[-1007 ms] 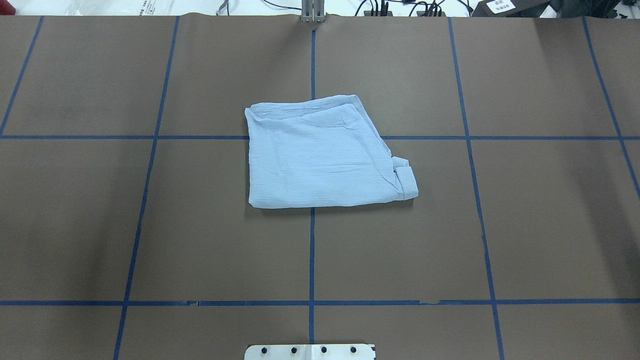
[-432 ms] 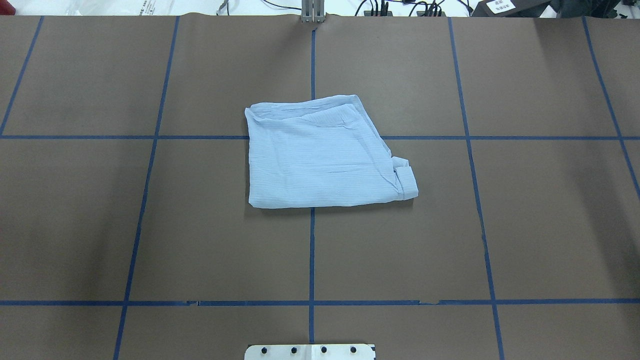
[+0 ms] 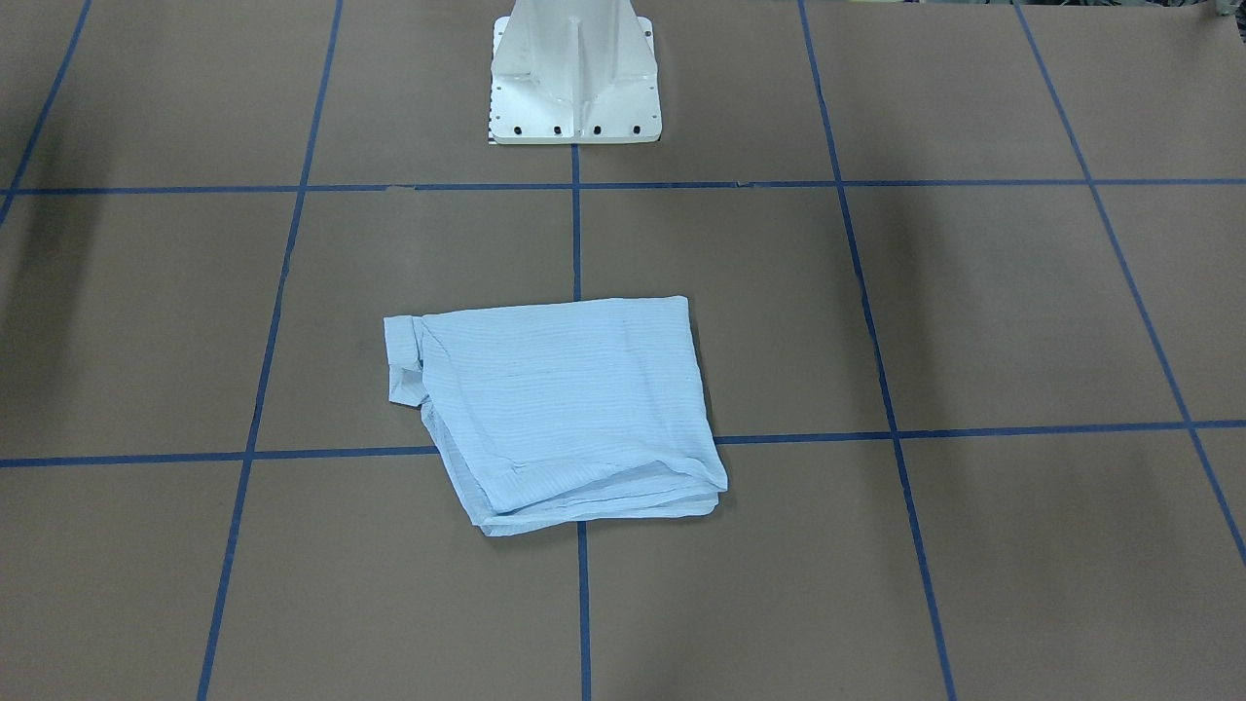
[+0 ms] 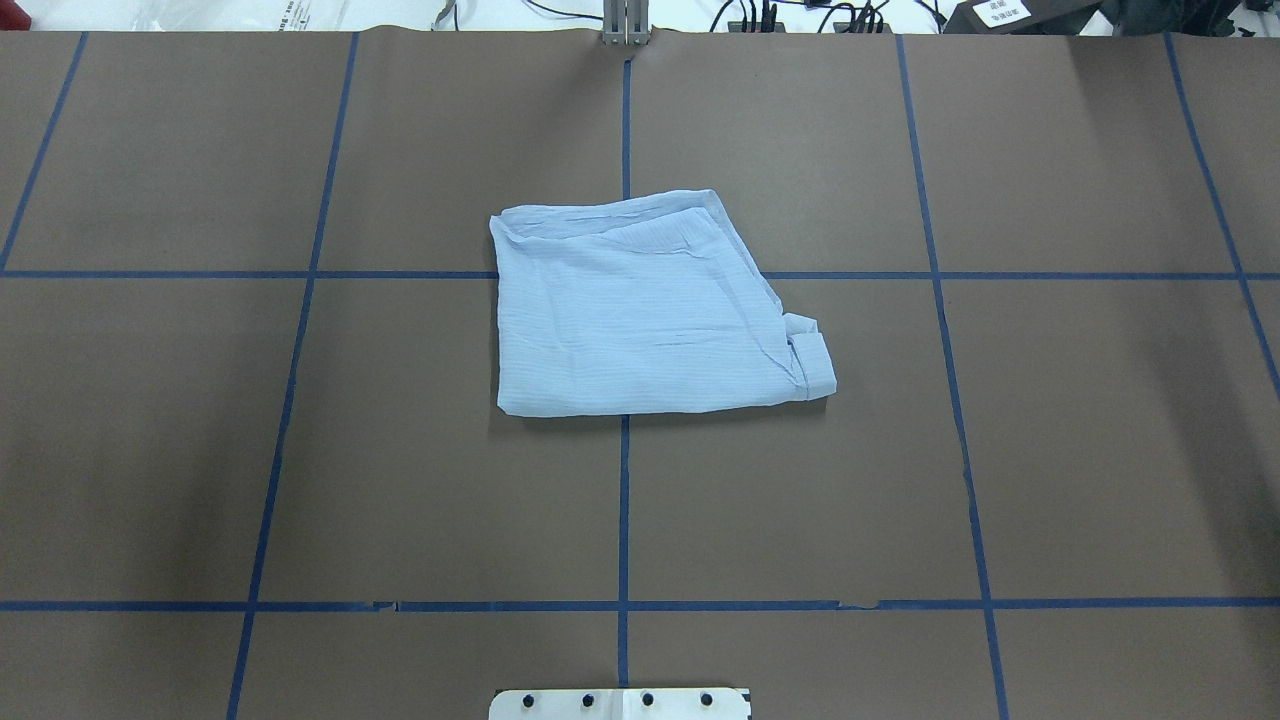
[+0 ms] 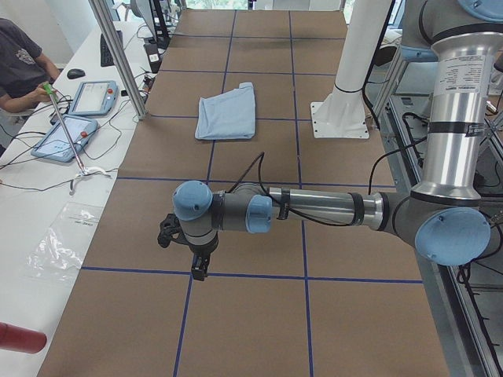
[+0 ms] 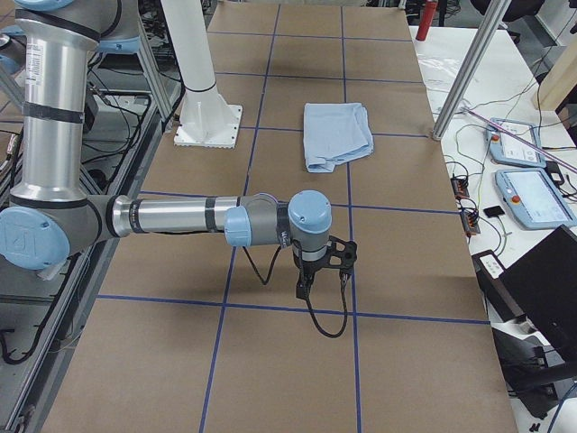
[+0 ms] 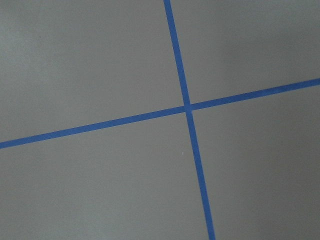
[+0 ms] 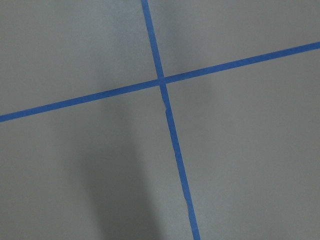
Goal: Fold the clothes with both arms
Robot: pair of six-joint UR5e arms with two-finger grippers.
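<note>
The light-blue shirt [image 4: 640,320] lies folded into a compact, roughly square bundle at the middle of the table, with a cuff sticking out at its right side. It also shows in the front view [image 3: 565,409], the exterior left view [image 5: 228,111] and the exterior right view [image 6: 335,133]. Neither arm touches it. My left gripper [image 5: 196,263] hangs over a tape crossing far off at the table's left end. My right gripper [image 6: 306,284] hangs over the table's right end. I cannot tell whether either is open or shut. Both wrist views show only bare table and tape.
The brown table [image 4: 300,450] carries a grid of blue tape lines [image 4: 623,500]. The white pedestal base [image 3: 574,78] stands at the robot's side. Tablets [image 5: 90,98] and cables lie on the operators' bench, where a person [image 5: 20,67] sits.
</note>
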